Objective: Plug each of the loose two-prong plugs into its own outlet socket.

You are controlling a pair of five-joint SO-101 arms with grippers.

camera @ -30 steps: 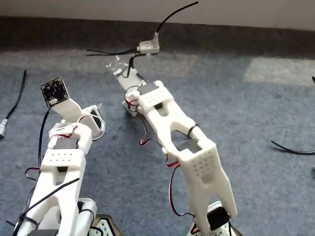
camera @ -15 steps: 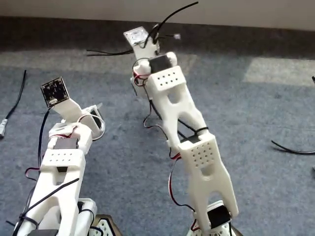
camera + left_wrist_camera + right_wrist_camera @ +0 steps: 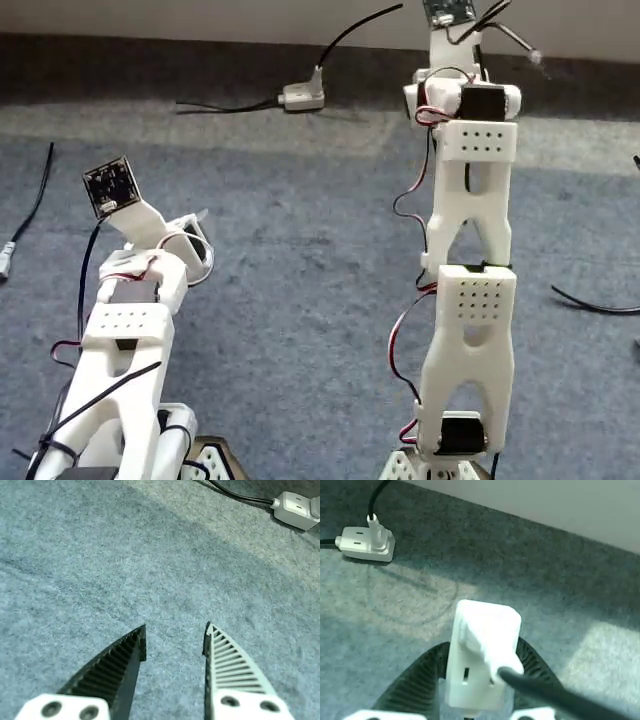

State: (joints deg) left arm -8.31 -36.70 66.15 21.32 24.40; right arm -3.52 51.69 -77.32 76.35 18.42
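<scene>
The right arm has swung from 11 to 1 o'clock, right pincer (image 3: 477,682) clamped on a socket block (image 3: 482,650) with a plug seemingly seated; the far socket (image 3: 303,96) at 11 o'clock also looks plugged, left pincer (image 3: 175,632) wide, empty.

One outlet socket (image 3: 302,96) lies on the carpet (image 3: 300,250) at far centre; a second socket (image 3: 481,675) sits in the right gripper (image 3: 482,647), farther right.
</scene>
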